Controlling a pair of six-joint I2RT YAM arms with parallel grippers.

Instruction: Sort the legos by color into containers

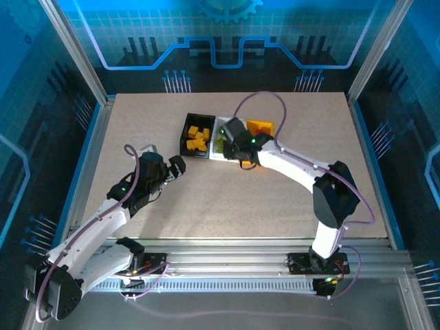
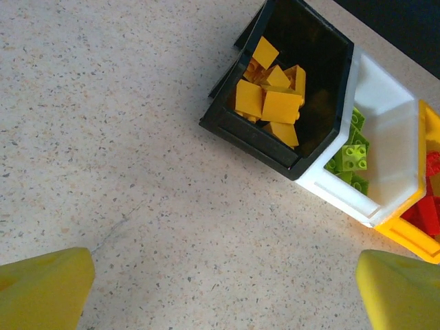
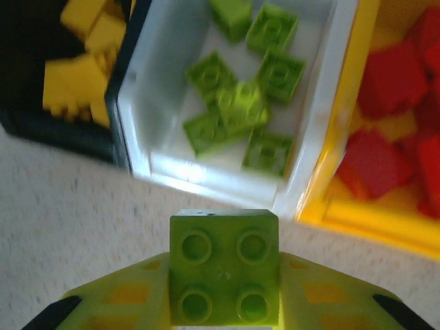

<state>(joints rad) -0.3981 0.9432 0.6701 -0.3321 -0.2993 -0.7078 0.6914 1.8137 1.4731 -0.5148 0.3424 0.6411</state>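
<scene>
- Right gripper [image 3: 224, 299] is clamped on a lime green glossy plastic brick [image 3: 224, 265]; four studs face the wrist camera, one yellow-green finger on each side.
- In the right wrist view the held brick sits just short of the near wall of the white open-topped plastic bin [image 3: 165, 89], over the speckled beige table [image 1: 275, 199].
- Loose lime green bricks [image 3: 240, 110] lie in the white bin, jumbled, some overlapping.
- Black plastic bin [image 2: 240, 130] holds a heap of yellow-orange bricks [image 2: 275, 103].
- Yellow plastic bin [image 3: 350, 117] holds red bricks [image 3: 392, 82]; blurred, count unclear.
- The three bins stand in a row, touching: black on the left, white in the middle, yellow on the right in the top view.
- Left gripper [image 2: 220, 289] is spread wide with nothing between its fingers, over bare table, near the black bin but apart from it.
- In the top view the right gripper [image 1: 237, 148] is at the near edge of the bin row.
</scene>
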